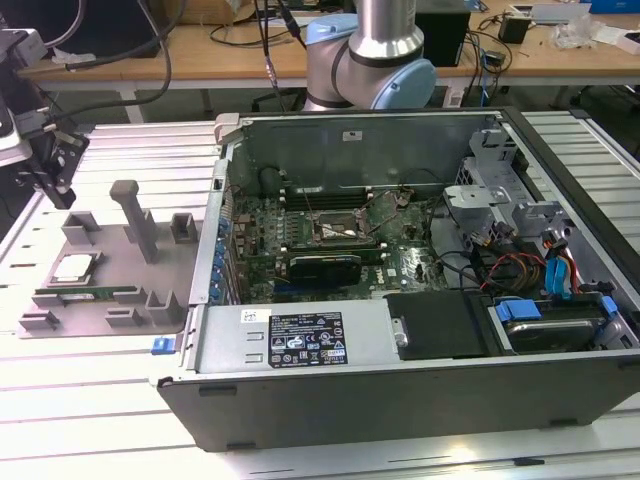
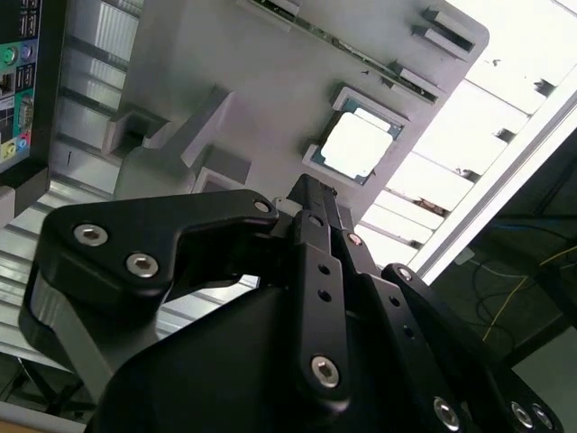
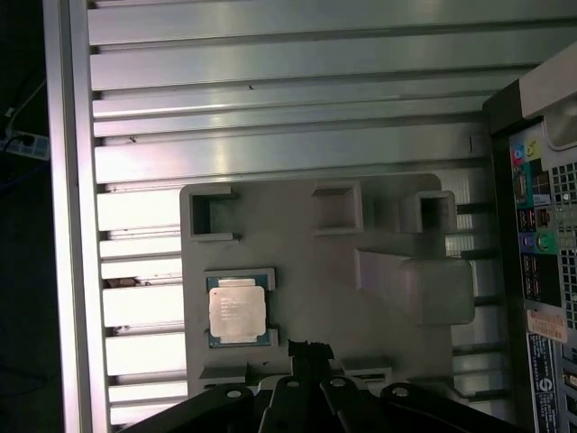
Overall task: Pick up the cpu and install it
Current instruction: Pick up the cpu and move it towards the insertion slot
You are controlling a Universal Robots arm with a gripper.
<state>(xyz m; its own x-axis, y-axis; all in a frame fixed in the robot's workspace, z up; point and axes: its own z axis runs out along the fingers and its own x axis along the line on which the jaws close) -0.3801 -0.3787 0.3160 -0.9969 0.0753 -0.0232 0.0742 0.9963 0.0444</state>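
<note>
- gripper (image 3: 310, 346) fingers pressed together, nothing between them
- in both wrist views the tips (image 2: 311, 187) sit over the grey fixture tray (image 3: 315, 262), near the cpu (image 3: 239, 308) and not touching it
- cpu lies flat, metal top up, in a square pocket of the tray
- tray is on the slatted table (image 1: 120, 400), at the exterior view's left of the open PC case (image 1: 400, 400)
- motherboard CPU socket (image 1: 340, 228) is in the case, well apart from the cpu

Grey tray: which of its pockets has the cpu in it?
The square pocket at the grey tray's edge on the exterior view's left: the cpu lies flat in it, silver top up. The smaller pockets by the upright post hold no chip.
</note>
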